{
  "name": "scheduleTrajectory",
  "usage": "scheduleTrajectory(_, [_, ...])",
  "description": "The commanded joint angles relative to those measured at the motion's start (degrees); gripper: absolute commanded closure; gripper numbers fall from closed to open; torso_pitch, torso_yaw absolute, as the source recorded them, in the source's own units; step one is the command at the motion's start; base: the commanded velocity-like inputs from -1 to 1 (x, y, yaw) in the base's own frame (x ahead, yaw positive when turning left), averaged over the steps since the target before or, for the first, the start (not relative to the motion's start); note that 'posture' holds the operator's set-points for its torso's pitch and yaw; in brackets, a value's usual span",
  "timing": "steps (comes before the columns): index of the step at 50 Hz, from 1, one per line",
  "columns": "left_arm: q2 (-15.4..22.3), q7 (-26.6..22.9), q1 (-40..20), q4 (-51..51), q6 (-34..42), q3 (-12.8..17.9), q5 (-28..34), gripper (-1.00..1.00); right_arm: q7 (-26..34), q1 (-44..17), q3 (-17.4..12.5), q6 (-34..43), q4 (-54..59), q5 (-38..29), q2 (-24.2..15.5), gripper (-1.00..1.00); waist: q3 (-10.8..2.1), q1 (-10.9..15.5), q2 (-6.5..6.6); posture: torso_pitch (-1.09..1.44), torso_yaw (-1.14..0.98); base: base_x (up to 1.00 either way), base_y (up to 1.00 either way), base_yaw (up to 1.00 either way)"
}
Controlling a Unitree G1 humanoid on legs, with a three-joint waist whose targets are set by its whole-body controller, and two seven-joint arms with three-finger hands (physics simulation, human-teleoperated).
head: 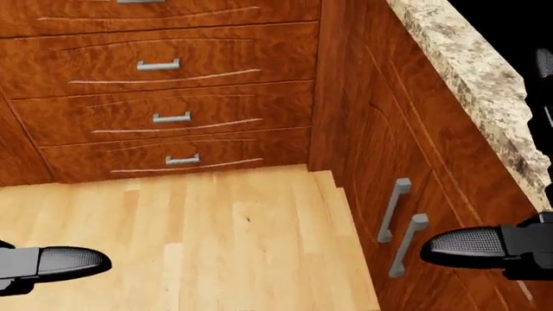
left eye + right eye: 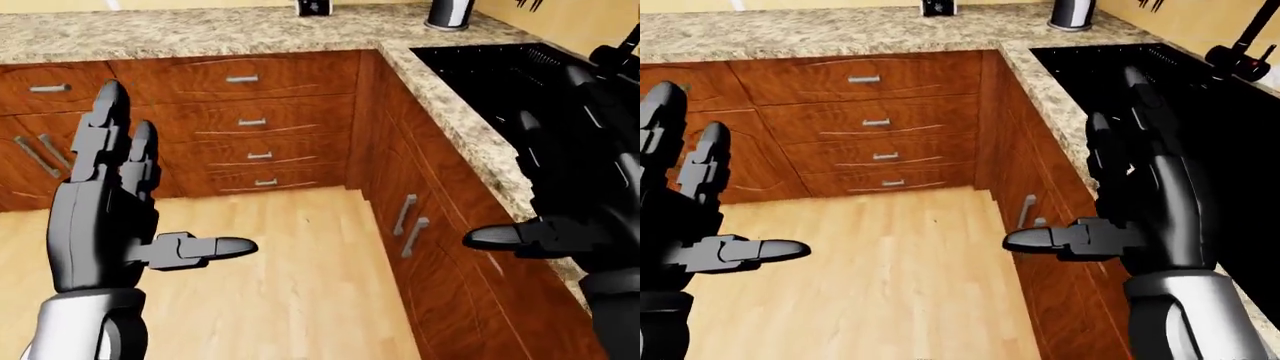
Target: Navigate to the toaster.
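Left hand (image 2: 110, 217) is seen at lower left of the left-eye view, fingers spread upright, thumb out sideways; nothing is held. Right hand (image 2: 1140, 210) is seen at right of the right-eye view, likewise fully open, fingers extended, thumb pointing left, nothing gripped. Both are held above the light plank floor (image 2: 290, 277).

A corner of red-brown cabinets is faced. On the right, cabinet doors (image 1: 380, 175) with two vertical bar handles (image 1: 402, 223) are seen just beside the right thumb in the head view. Beyond the floor, a stack of drawers (image 2: 255, 120) with short horizontal handles is set against the corner.

A speckled granite countertop (image 2: 200, 34) is run along the top and turns down the right side. A black sink (image 2: 500, 67) is set into its right leg, a dark faucet (image 2: 1240, 52) at its far edge. Farthest off, a dark cylindrical container (image 2: 448, 13) and a small dark object (image 2: 313, 7) are stood on the counter near the wall.

The toaster cannot be identified in any view.
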Motion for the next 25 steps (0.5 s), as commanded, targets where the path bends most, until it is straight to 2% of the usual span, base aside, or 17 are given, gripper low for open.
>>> scheduleTrajectory(1, [0.7, 0.3, -0.7, -1.0, -1.8, 1.2, 1.2, -1.0, 0.2, -0.9, -0.9, -2.0, -1.3, 0.2, -1.0, -1.0, -0.99, 0.0, 0.41, 0.0, 0.0, 0.0, 0.0, 1.0])
scheduleTrajectory(2, [0.7, 0.3, -0.7, -1.0, -1.8, 1.2, 1.1, -1.0, 0.2, -0.8, -0.8, -2.2, -1.3, 0.2, -1.1, -1.0, -1.41, 0.1, 1.63, 0.0, 0.0, 0.0, 0.0, 1.0])
scheduleTrajectory(3, [0.7, 0.3, -0.7, -1.0, -1.7, 1.2, 1.1, -1.0, 0.2, -0.8, -0.7, -2.3, -1.3, 0.1, -1.2, -1.0, -1.01, 0.9, 0.52, 0.0, 0.0, 0.0, 0.0, 1.0])
scheduleTrajectory(4, [0.7, 0.3, -0.8, -1.0, -1.6, 1.2, 1.1, -1.0, 0.2, -0.8, -0.6, -2.4, -1.3, 0.0, -1.1, -1.0, -1.31, 0.9, 0.77, 0.0, 0.0, 0.0, 0.0, 1.0])
scheduleTrajectory(6, [0.5, 0.2, -0.9, -1.0, -1.5, 1.0, 1.3, -1.0, -0.7, -1.3, -0.7, -2.0, -1.3, 0.8, -0.9, -1.0, -1.93, 1.8, -0.64, 0.0, 0.0, 0.0, 0.0, 1.0])
scheduleTrajectory(7, [0.6, 0.1, -1.0, -1.0, -1.5, 1.1, 1.2, -1.0, -1.4, -2.1, -0.8, -1.2, -1.3, 1.0, -0.5, -1.0, -1.77, 1.9, -1.37, 0.0, 0.0, 0.0, 0.0, 1.0])
scheduleTrajectory(8, [0.5, 0.1, -1.0, -1.0, -1.5, 1.2, 1.2, -1.0, -1.3, -2.3, -0.8, -0.8, -1.3, 1.7, 0.1, -1.0, -0.72, 0.3, -2.05, 0.0, 0.0, 0.0, 0.0, 0.0])
scheduleTrajectory(11, [0.5, -0.1, -1.1, -1.0, -1.2, 1.1, 1.3, -1.0, -1.7, -2.8, -1.2, -0.4, -1.3, 2.3, 0.3, -1.0, 0.1, 0.7, -2.72, 0.0, 0.0, 0.0, 0.0, 0.0])
scheduleTrajectory(13, [0.5, -0.1, -1.2, -1.0, -1.0, 1.4, 1.0, -1.0, -2.1, -3.0, -1.3, -0.8, -1.3, 2.8, -0.1, -1.0, 0.02, 0.9, -3.56, 0.0, 0.0, 0.0, 0.0, 0.0])
scheduleTrajectory(15, [0.3, -0.3, -1.1, -1.0, -1.0, 1.3, 1.3, -1.0, -2.2, -3.0, -1.1, -0.7, -1.3, 2.4, 0.0, -1.0, -0.72, 1.0, -6.05, 0.0, 0.0, 0.0, 0.0, 0.0])
scheduleTrajectory(16, [0.4, -0.4, -1.0, -1.0, -1.2, 1.5, 1.3, -1.0, -2.1, -2.9, -1.1, -1.0, -1.3, 2.4, -0.2, -1.0, -0.62, 1.4, -5.08, 0.0, 0.0, 0.0, 0.0, 0.0])
scheduleTrajectory(17, [0.3, -0.4, -0.9, -1.0, -1.2, 1.5, 1.3, -1.0, -2.1, -2.7, -1.0, -1.0, -1.3, 2.0, -0.2, -1.0, -0.46, 0.7, -4.58, 0.0, 0.0, 0.0, 0.0, 0.0])
scheduleTrajectory(19, [0.4, -0.3, -0.8, -1.0, -1.5, 1.3, 1.3, -1.0, -1.9, -2.5, -0.7, -1.3, -1.3, 1.1, -0.4, -1.0, -1.01, 0.4, -4.64, 0.0, 0.0, 0.0, 0.0, 0.0])
scheduleTrajectory(25, [0.8, 0.1, -0.5, -1.0, -1.8, 1.4, 0.9, -1.0, -0.8, -1.8, -0.2, -1.9, -1.3, -1.1, -0.8, -1.0, -1.48, 0.1, -4.12, 0.0, 0.0, 0.0, 0.0, 0.0])
